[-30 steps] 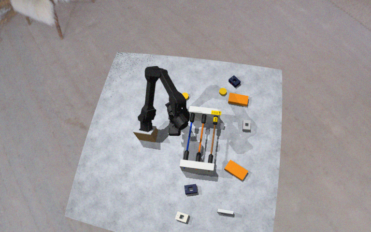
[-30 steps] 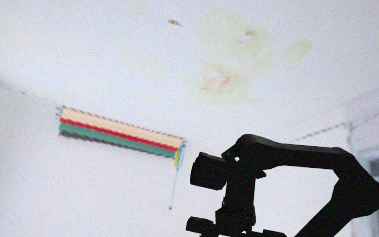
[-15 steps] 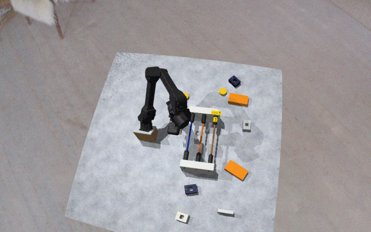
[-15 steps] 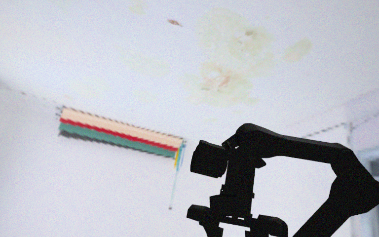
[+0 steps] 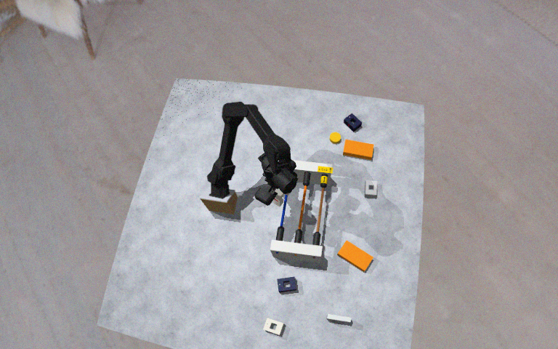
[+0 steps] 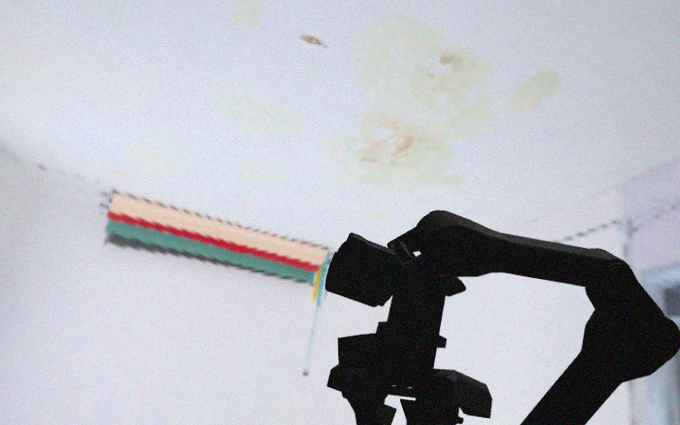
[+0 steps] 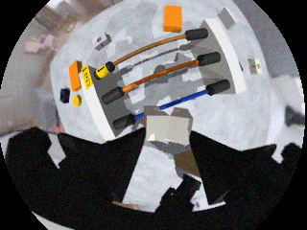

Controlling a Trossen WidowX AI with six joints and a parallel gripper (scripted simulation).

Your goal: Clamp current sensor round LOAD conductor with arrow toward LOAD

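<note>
Carry the sensor (image 5: 279,201) (image 7: 171,128), clamped in the end effector (image 5: 276,196) (image 6: 397,413) (image 7: 168,132), well above the blue conductor (image 5: 283,211) (image 7: 184,99), turning its arrow toward the LOAD marker (image 5: 325,169) (image 7: 86,77) before lowering.

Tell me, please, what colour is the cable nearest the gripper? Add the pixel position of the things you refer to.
Blue (image 5: 282,214) (image 7: 184,99); the wrist view shows it best.
</note>
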